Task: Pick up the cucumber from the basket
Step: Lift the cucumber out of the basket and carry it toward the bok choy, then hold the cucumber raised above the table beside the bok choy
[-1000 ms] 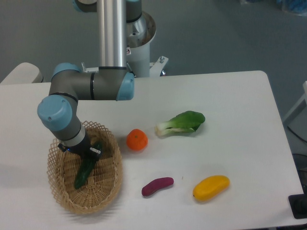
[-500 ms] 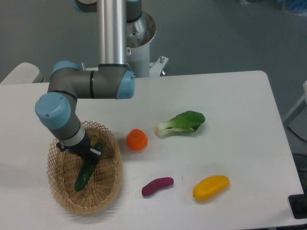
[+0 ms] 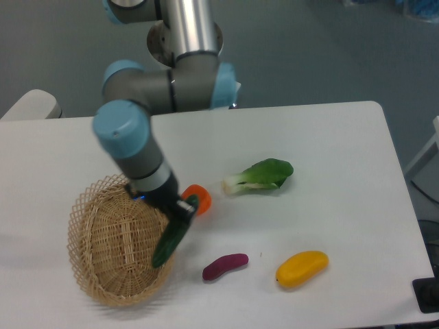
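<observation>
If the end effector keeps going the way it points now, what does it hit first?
Probably the basket's right rim or the table beside it; the end effector points down-right holding the cucumber. Depth is unclear.

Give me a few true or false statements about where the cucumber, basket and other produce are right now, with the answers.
1. The gripper holds the cucumber. True.
2. The cucumber lies flat on the basket floor. False: it hangs tilted over the basket's right rim.
3. The orange is partly hidden behind the gripper. True.
4. The bok choy is in the basket. False: it lies on the table.
5. The mango touches the purple sweet potato. False: they lie apart.
</observation>
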You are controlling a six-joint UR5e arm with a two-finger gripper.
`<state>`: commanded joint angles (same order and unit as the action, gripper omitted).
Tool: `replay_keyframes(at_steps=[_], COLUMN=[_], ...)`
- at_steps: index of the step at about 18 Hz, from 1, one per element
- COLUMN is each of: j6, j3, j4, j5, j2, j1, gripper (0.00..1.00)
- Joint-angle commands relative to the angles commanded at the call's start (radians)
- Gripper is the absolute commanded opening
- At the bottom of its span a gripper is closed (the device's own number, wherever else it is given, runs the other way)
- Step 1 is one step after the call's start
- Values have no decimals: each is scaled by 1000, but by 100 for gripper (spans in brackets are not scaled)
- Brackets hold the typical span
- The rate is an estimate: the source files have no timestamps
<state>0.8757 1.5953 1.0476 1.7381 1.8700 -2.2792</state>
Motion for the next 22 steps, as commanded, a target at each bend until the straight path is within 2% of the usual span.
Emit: replay_keyframes(at_steps=[7, 13, 22], j6=[288, 529, 577], j3=[-2, -6, -44], j4=[52, 54, 72], j5=[-28, -55, -74], j2=[-20, -19, 9], j1=[-201, -327, -352], gripper=[40, 40, 40])
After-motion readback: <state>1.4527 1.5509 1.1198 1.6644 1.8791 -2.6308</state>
